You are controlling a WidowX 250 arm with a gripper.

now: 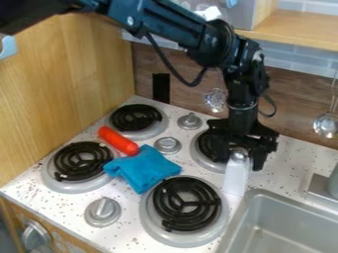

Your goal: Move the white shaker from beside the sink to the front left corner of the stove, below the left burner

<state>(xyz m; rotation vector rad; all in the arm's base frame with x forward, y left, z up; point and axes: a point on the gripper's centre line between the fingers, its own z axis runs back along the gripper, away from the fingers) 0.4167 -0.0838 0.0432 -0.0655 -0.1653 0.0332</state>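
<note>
The black gripper [241, 147] hangs pointing down at the back right of the stove, over the right edge of the rear right burner. Directly at its lower end is a pale, upright-looking object [236, 175] with a rounded silver top; whether the two touch cannot be made out. A crumpled blue cloth [143, 169] lies between the burners, left of the gripper. Against the cloth's upper left edge rests an orange-red cylindrical object [119, 141], lying on its side.
Black coil burners stand at front right [187, 203], front left [82, 160] and back left [136, 117]. Silver knobs [102, 211] rise from the speckled stovetop. A grey sink [284, 225] is at the lower right. A wooden wall [63, 89] borders the left side; utensils [325, 125] hang behind.
</note>
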